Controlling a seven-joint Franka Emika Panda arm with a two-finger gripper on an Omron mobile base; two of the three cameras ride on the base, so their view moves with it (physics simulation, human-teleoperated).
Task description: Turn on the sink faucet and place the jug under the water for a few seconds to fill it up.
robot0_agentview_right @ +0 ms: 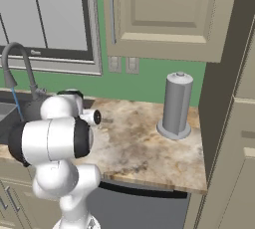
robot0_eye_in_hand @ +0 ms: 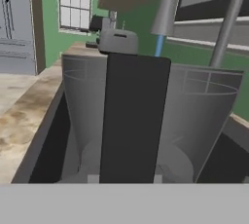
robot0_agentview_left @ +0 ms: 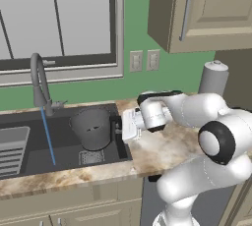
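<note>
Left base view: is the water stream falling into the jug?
No. The water lands on the sink floor, left of the jug.

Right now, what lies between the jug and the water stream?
Bare sink floor; in the left base view the jug stands right of the water, apart from it.

No legible text, labels or numbers anywhere.

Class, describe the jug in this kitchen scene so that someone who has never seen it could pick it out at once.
Find the large dark grey rectangular sink under the window. Inside its right end, beside the counter edge, sits a wide, dark grey, bucket-like jug with a dark side handle. Unlike the taller light-grey paper-towel roll on the counter, it is open-topped and tapers downward.
</note>
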